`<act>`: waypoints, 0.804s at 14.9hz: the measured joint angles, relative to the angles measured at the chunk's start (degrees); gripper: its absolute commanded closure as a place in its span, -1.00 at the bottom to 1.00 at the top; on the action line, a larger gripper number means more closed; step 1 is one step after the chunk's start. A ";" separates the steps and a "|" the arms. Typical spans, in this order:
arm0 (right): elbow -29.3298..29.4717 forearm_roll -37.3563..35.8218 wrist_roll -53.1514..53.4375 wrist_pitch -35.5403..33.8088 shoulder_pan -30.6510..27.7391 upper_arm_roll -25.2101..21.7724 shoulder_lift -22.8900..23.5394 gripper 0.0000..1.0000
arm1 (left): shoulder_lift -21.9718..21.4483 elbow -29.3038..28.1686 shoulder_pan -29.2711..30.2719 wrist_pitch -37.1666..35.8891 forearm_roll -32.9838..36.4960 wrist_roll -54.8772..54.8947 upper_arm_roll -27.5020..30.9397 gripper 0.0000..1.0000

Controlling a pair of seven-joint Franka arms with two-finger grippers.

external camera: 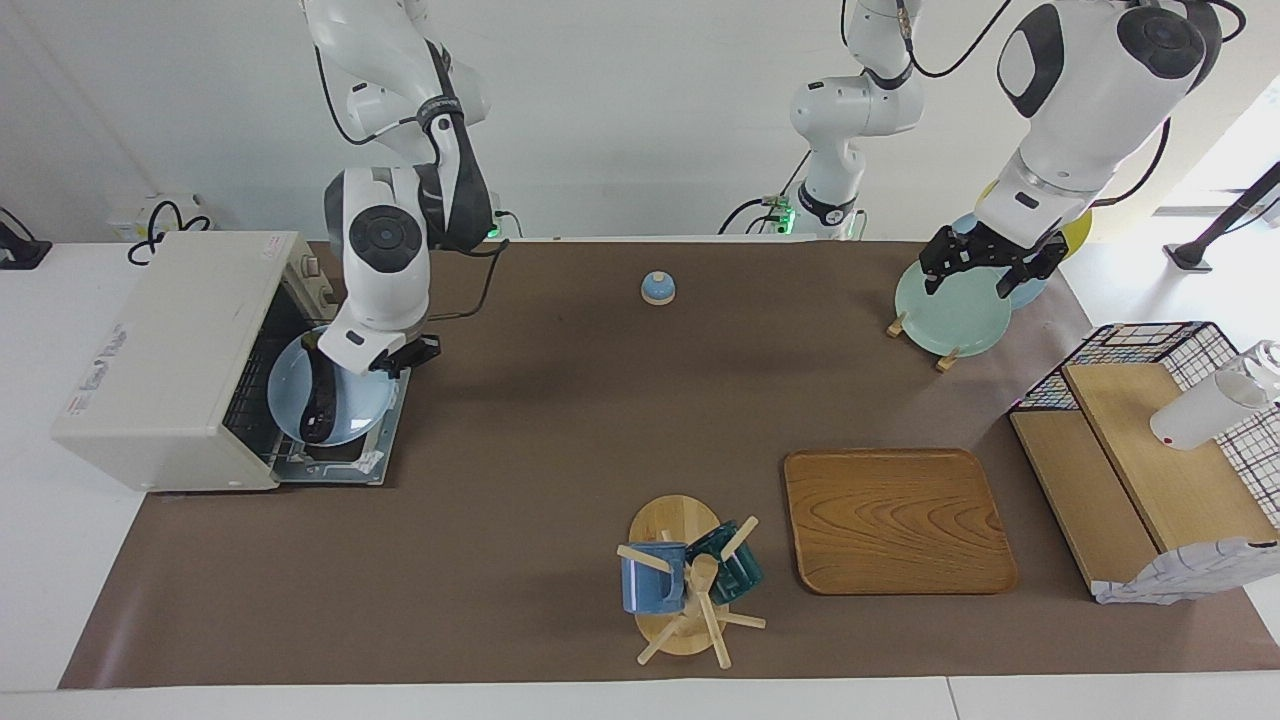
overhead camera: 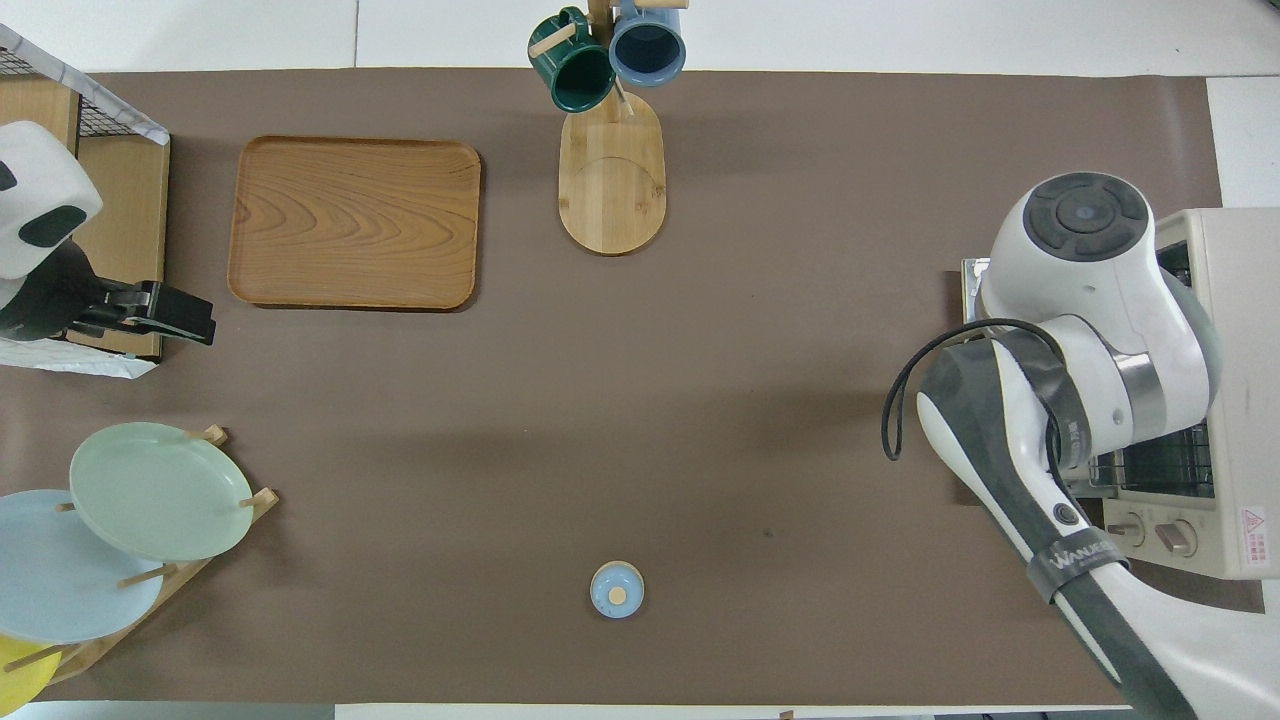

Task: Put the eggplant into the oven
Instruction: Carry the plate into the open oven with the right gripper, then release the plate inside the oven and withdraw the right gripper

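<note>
The dark eggplant [external camera: 319, 402] lies on a light blue plate [external camera: 290, 388]. My right gripper [external camera: 393, 360] is shut on the plate's rim and holds it tilted in the air. The plate hangs over the dropped-down door [external camera: 345, 450] at the mouth of the cream-white oven [external camera: 165, 345]. In the overhead view the right arm hides plate and eggplant, and only the oven [overhead camera: 1235, 300] shows beside it. My left gripper [external camera: 985, 272] waits open over the green plate [external camera: 950, 312] on the rack, with nothing between its fingers; in the overhead view the left gripper [overhead camera: 165, 315] sits beside the shelf.
A small blue bell [external camera: 657, 288] stands mid-table near the robots. A mug tree [external camera: 685, 590] with two mugs and a wooden tray [external camera: 897, 520] sit farther from the robots. A wire-and-wood shelf [external camera: 1150, 450] stands at the left arm's end.
</note>
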 measured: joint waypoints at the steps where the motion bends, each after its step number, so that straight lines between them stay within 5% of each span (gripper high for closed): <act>1: -0.85 -0.55 -1.65 0.58 -1.62 0.02 -0.35 1.00 | 0.00 0.00 0.00 0.00 0.00 -0.01 0.00 -1.00; 5: -2.15 -0.73 -8.44 2.59 -6.97 0.03 -1.36 1.00 | -0.01 0.00 0.00 0.00 0.00 -0.02 0.00 -1.00; 7: -2.48 -0.73 -8.98 3.30 -7.79 0.04 -1.50 -0.11 | -0.17 0.00 0.00 0.00 0.00 -0.02 0.00 -1.00; 12: -2.59 0.54 -8.99 4.18 -7.47 0.91 -1.54 -0.12 | -1.68 -1.13 0.00 -0.19 0.00 -0.09 0.08 -1.00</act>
